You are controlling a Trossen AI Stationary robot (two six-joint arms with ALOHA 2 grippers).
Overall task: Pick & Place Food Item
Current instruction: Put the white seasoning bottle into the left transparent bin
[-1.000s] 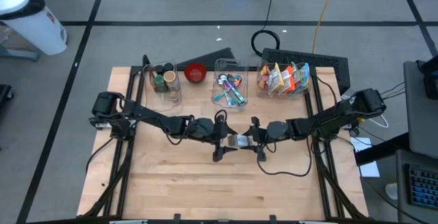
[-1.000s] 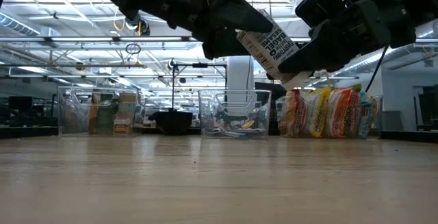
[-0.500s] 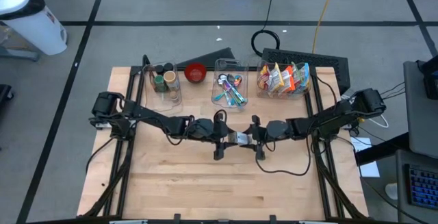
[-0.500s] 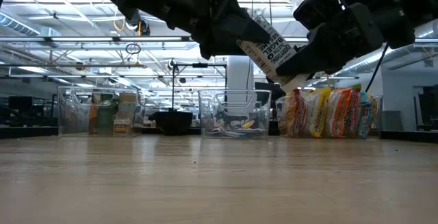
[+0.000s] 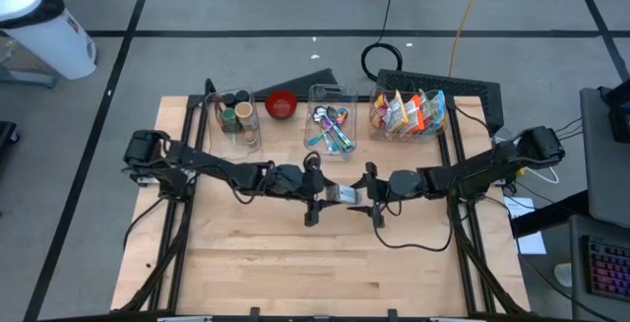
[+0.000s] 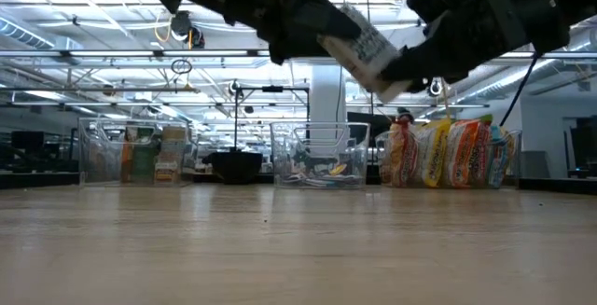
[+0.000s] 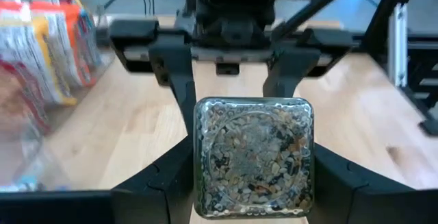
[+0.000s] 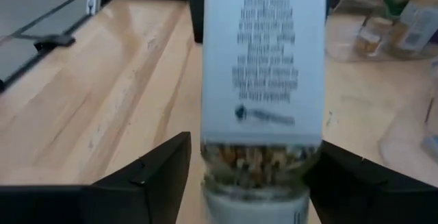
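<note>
Bright ceiling lights, blurred wrist views.

Both arms are matte black, built of slim tube links joined by chunky rounded housings. Thin black cables loop loosely along each arm. The left tool [image 5: 317, 198] and right tool [image 5: 370, 199] each carry two flat, angular black fingers [image 7: 171, 73] on a blocky crossbar.

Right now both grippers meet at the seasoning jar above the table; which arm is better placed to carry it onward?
Hard to say. The seasoning jar hangs between the left gripper and the right gripper, and each wrist view shows its own fingers flanking it.
</note>
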